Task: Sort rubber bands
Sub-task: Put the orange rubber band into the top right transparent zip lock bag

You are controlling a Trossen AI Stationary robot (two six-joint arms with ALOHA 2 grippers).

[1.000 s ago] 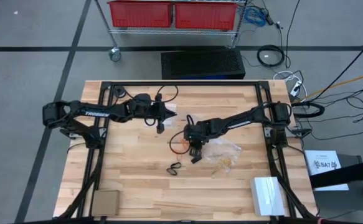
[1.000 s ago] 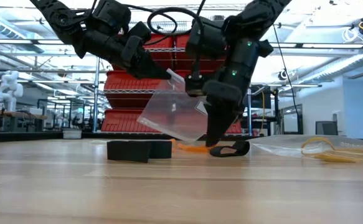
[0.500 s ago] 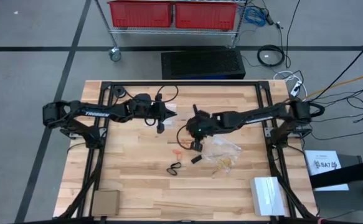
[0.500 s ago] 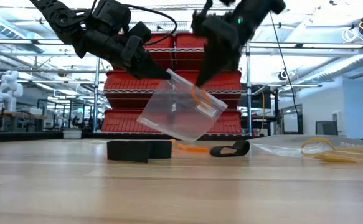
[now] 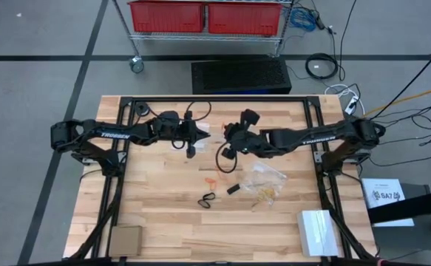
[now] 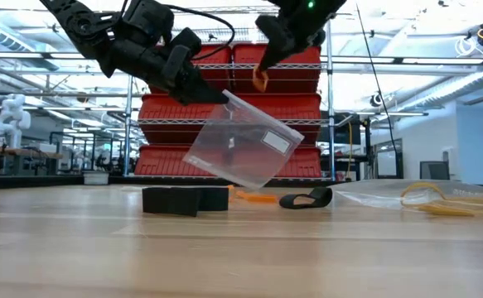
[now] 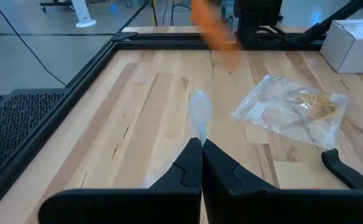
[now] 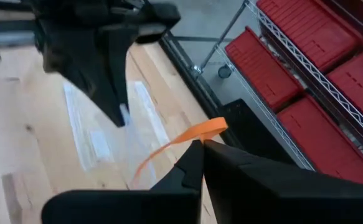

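My left gripper (image 6: 214, 93) is shut on a clear plastic bag (image 6: 241, 145) held in the air over the middle of the table. My right gripper (image 6: 265, 68) is higher, just above the bag's upper edge, shut on an orange-red rubber band (image 6: 260, 80). The right wrist view shows that band (image 8: 184, 142) with the bag (image 8: 116, 134) and left gripper (image 8: 100, 62) beyond it. More orange-red bands (image 5: 211, 179) and black bands (image 5: 206, 198) lie flat on the wood. Pale tan bands (image 6: 436, 199) lie inside a second clear bag (image 5: 265, 181). My left gripper pinches the clear bag's upper edge (image 7: 199, 118) between its two fingers, coming level from the table's left. The bag hangs tilted below the fingers, clear of the table. My right gripper pinches the orange-red band at one end (image 8: 209, 129) between its fingertips. The band is lifted clear and its loop curves away below them.
A white box (image 5: 318, 233) sits at the near right corner and a brown cardboard piece (image 5: 126, 240) at the near left. Another black piece (image 5: 233, 189) lies beside the tan-band bag. Red bins (image 5: 204, 16) stand on a rack beyond the far edge.
My right gripper has risen from the table with an orange-red band. It has moved toward the far edge and toward my left gripper, ending above the hanging bag. The other bands stayed on the wood.
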